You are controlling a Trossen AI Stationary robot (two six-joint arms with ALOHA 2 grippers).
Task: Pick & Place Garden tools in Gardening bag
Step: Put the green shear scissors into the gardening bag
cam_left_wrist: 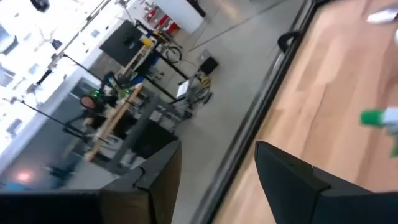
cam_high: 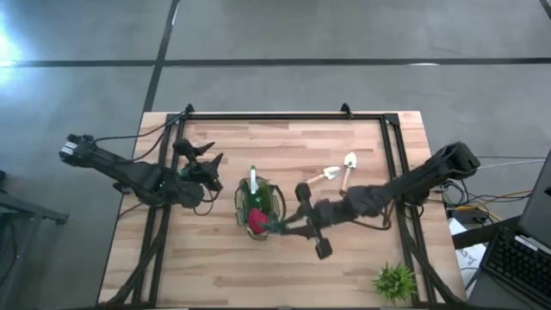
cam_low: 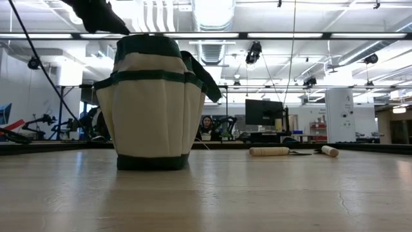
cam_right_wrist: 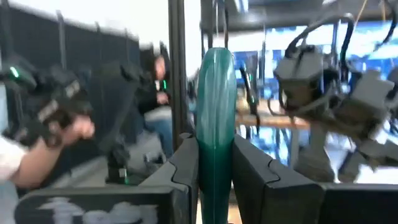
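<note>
right gripper [cam_right_wrist: 215,171] over the gardening bag [cam_high: 259,207], clamped on a green tool handle [cam_right_wrist: 215,112]. left gripper [cam_left_wrist: 214,180] beside the bag, fingers half open, holding nothing.

gardening bag [cam_high: 259,207] mouth crowded by right tool [cam_high: 274,226], left side open

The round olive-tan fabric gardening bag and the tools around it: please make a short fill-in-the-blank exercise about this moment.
1. The right pincer is shut on a tool handle whose colour is ____.
2. The round olive-tan fabric gardening bag stands ____ on the wooden table.
3. The number of wooden-handled pale trowels lying on the table outside the bag is ____.
4. The left pincer, beside the bag, holds ____.

Missing words: green; upright; two; nothing
</note>
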